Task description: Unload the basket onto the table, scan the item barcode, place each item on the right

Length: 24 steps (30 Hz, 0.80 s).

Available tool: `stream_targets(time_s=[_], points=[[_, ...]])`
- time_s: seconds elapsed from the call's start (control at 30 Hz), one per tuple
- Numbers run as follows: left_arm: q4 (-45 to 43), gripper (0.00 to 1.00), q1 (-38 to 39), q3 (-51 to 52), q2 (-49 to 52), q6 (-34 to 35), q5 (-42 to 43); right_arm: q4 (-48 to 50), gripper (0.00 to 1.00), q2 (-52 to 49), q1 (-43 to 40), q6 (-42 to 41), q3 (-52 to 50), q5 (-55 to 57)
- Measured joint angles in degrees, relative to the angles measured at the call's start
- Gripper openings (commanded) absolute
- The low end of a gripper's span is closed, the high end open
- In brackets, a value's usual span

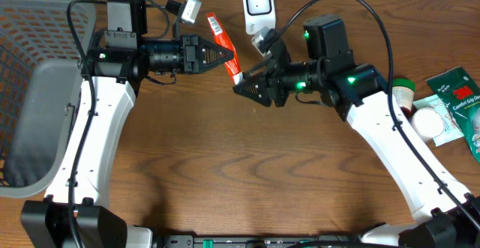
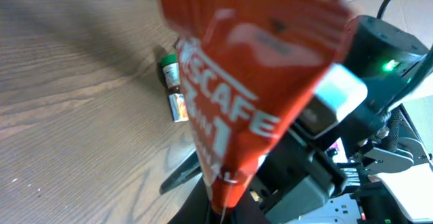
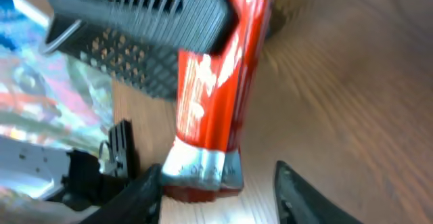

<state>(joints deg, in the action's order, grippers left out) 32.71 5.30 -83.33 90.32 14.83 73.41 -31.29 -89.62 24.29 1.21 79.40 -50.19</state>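
The item is a red Nescafe sachet (image 1: 223, 42) held above the table, and my left gripper (image 1: 225, 55) is shut on its middle. In the left wrist view the sachet (image 2: 250, 95) fills the frame, pinched at the bottom by the left gripper (image 2: 226, 207). My right gripper (image 1: 238, 87) sits at the sachet's lower end. From the right wrist, the sachet's silver end (image 3: 203, 166) lies between the open right gripper (image 3: 220, 190), near the left finger (image 3: 139, 197), with a gap to the right finger (image 3: 304, 197). A white scanner (image 1: 257, 4) stands at the back.
A grey basket (image 1: 30, 91) fills the left edge. Green packets (image 1: 457, 98), a small bottle (image 1: 403, 92) and a white round tub (image 1: 431, 121) lie at the right.
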Motion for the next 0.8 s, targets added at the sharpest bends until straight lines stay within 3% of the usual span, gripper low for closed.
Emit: stream_targets(time_s=[0.1, 0.17, 0.3, 0.4, 0.5, 0.63, 0.8], points=[[0.0, 0.07, 0.02, 0.0, 0.0, 0.0, 0.0, 0.94, 0.21, 0.0, 0.0, -1.79, 0.0, -0.17], [0.0, 0.07, 0.02, 0.0, 0.0, 0.0, 0.0, 1.05, 0.14, 0.0, 0.04, -2.58, 0.0, -0.39], [0.02, 0.07, 0.02, 0.0, 0.0, 0.0, 0.17, 0.98, 0.11, 0.0, 0.61, -3.78, 0.0, -0.31], [0.02, 0.07, 0.0, 0.0, 0.0, 0.0, 0.24, 1.38, 0.02, 0.0, 1.2, -3.98, 0.0, -0.04], [0.0, 0.08, -0.07, 0.0, 0.0, 0.0, 0.42, 1.79, 0.01, 0.0, 1.46, -4.5, 0.0, 0.17], [-0.11, 0.35, -0.04, 0.0, 0.0, -0.17, -0.09, 2.45, 0.01, 0.0, 1.66, -4.81, 0.0, 0.04], [0.0, 0.41, 0.02, 0.0, 0.0, 0.2, -1.4, 5.68, 0.01, 0.0, 2.32, -6.69, -0.02, -0.24]])
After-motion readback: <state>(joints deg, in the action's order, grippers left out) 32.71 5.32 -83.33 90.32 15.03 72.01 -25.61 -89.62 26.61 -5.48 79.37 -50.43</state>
